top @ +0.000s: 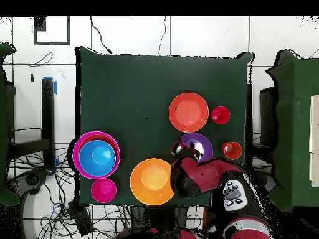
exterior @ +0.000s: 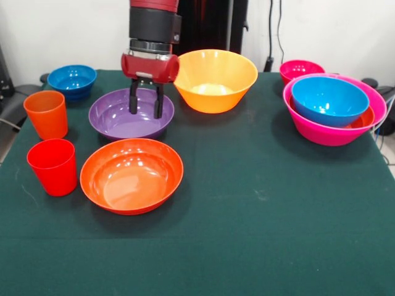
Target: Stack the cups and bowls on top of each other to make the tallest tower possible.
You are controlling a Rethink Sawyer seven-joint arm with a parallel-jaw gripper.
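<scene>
My gripper [exterior: 146, 102] is open and empty, its fingers hanging just over the far part of the purple bowl [exterior: 126, 120], which also shows in the overhead view [top: 200, 142]. The tower is the large pink bowl [exterior: 321, 132] at the right, holding a red-orange bowl [exterior: 365, 120] and a blue bowl [exterior: 329, 100]. It also shows in the overhead view [top: 76, 155]. The orange cup [exterior: 46, 114] and red cup [exterior: 53, 166] stand at the left. A second red-orange bowl [exterior: 131, 176] sits in front of the purple one. The yellow-orange bowl [exterior: 215, 80] is beside my gripper.
A second blue bowl [exterior: 72, 80] sits at the far left corner. A small pink-red bowl [exterior: 301, 69] sits behind the tower. The green cloth [exterior: 259, 209] covers the table. In the overhead view my arm [top: 205, 177] hides the table's edge near the base.
</scene>
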